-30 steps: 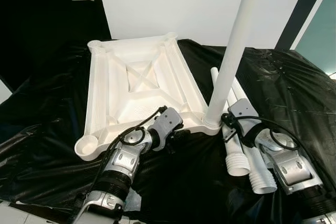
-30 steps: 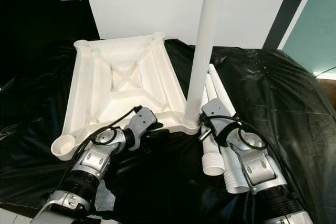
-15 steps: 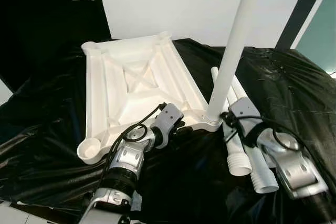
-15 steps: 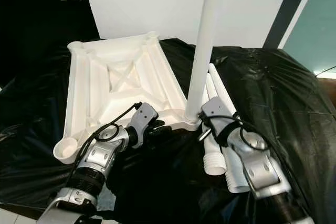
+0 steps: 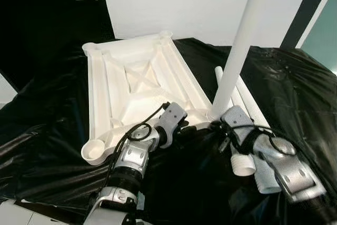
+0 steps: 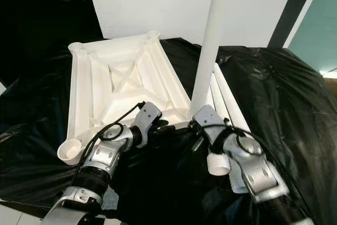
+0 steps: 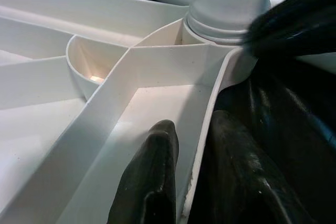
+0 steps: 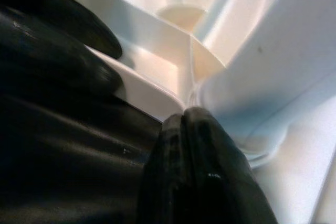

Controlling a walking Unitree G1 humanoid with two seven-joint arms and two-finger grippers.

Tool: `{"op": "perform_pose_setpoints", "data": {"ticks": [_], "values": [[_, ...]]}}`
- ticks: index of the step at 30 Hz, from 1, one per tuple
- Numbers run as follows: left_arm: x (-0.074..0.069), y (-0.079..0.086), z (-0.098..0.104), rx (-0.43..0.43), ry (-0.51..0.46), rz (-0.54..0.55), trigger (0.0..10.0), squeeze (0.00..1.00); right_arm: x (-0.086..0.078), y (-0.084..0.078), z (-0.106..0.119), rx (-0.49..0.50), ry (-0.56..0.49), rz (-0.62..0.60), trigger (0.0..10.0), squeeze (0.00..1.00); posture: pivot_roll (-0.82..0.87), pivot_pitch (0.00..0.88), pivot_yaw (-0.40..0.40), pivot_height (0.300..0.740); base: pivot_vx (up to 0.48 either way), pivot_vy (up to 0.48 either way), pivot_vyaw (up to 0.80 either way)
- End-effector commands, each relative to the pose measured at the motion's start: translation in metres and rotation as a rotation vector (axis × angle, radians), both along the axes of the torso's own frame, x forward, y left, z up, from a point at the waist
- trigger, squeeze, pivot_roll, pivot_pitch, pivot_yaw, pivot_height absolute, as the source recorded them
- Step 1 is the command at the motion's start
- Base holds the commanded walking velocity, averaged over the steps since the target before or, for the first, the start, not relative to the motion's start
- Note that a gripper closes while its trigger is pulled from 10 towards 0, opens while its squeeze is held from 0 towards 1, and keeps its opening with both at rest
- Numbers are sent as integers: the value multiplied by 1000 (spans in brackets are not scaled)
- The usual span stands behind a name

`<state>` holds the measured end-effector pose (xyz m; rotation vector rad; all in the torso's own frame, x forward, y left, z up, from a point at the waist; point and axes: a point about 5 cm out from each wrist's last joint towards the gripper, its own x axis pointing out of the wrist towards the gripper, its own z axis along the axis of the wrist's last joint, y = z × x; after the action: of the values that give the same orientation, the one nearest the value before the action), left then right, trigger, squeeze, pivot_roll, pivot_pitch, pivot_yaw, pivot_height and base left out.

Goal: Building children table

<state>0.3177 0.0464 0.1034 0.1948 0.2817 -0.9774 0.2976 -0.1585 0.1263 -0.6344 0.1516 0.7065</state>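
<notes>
The white table top [image 5: 131, 77] lies upside down on a black sheet. One white leg [image 5: 239, 46] stands upright in its near right corner socket [image 7: 226, 22]. My left gripper [image 5: 184, 127] is shut on the table top's near rim [image 7: 207, 129] just beside that socket, with one finger inside the wall and one outside. My right gripper [image 5: 217, 126] has its fingertips [image 8: 191, 119] pressed together against the base of the upright leg. Three more loose white legs [image 5: 247, 146] lie side by side under my right arm.
Three corner sockets stand without legs: near left [image 5: 95, 151], far left [image 5: 90, 48] and far right [image 5: 166, 35]. The crinkled black sheet [image 5: 295, 88] covers the whole surface. A white wall panel [image 5: 179, 3] rises just behind the table top.
My right gripper has moved left and in, up against the base of the upright leg. The left arm has pushed slightly forward along the rim, and the table top shifted a little.
</notes>
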Motion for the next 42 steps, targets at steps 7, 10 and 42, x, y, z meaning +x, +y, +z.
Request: {"op": "perform_pose_setpoints", "data": {"ticks": [7,10,42], "values": [[5,14,-15,61,-50,448,0,0,25,-32,-10,-10,43,-78,10000,0,22,0,-33,740,0,0,0],[3,17,-14,53,-53,452,0,0,34,-35,-11,-24,35,-93,10000,0,50,0,-44,740,0,0,0],[-26,-8,48,-139,-253,-150,10000,0,19,32,-14,246,-54,-3,10000,0,17,0,-15,740,0,0,0]]}}
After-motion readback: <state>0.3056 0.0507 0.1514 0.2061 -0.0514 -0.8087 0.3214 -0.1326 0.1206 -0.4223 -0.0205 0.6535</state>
